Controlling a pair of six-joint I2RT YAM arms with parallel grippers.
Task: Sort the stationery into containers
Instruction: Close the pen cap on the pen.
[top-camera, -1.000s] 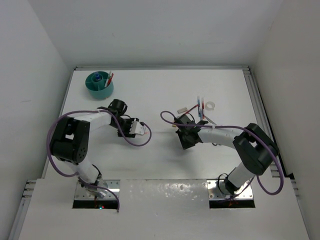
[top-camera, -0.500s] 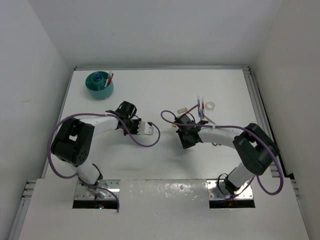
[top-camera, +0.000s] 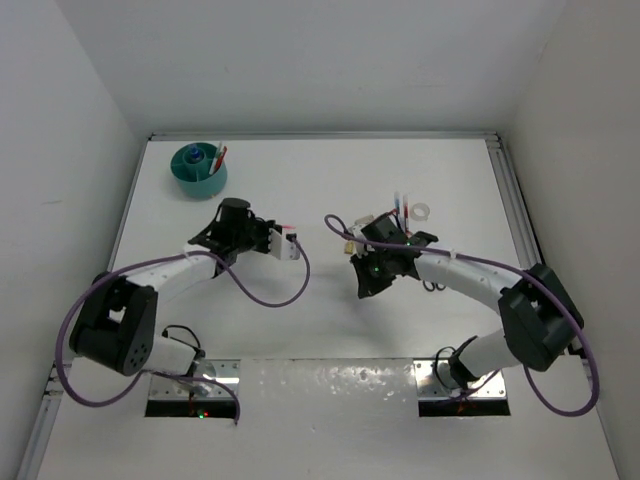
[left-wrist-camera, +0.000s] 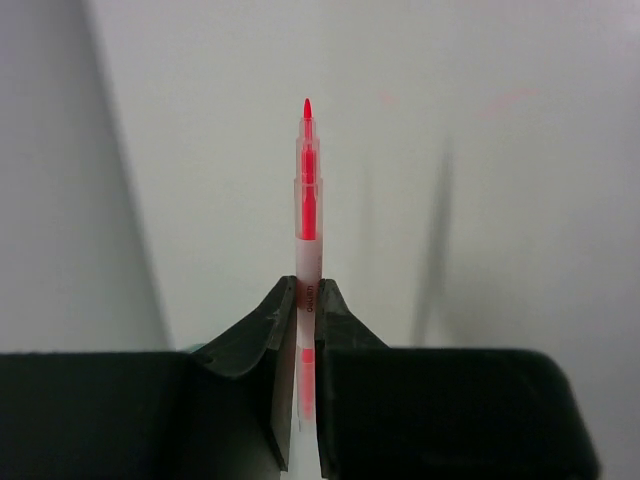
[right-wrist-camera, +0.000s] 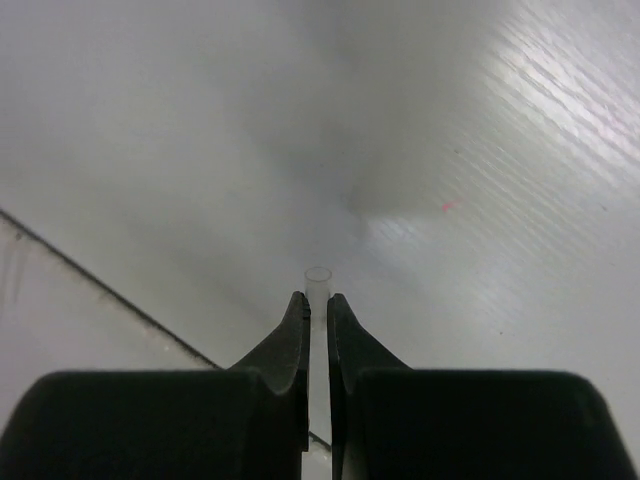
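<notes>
Left gripper (left-wrist-camera: 308, 292) clamped tight on red pen (left-wrist-camera: 307, 195). Pen is gripped at mid-barrel, with tip projecting past fingertips. Gripper is positioned over table (top-camera: 320, 180), left of centre, on near-right side of tub (top-camera: 199, 172) and apart from it. Tub is sited at far-left corner; second red pen (top-camera: 220, 155) and bottle (top-camera: 194, 155) are seen standing inside. Right gripper (right-wrist-camera: 317, 300) pinched closed on thin clear tube (right-wrist-camera: 318, 276), type not resolved. Loose pens (top-camera: 400, 210) and tape roll (top-camera: 421, 212) are seen right of centre, just beyond right wrist.
</notes>
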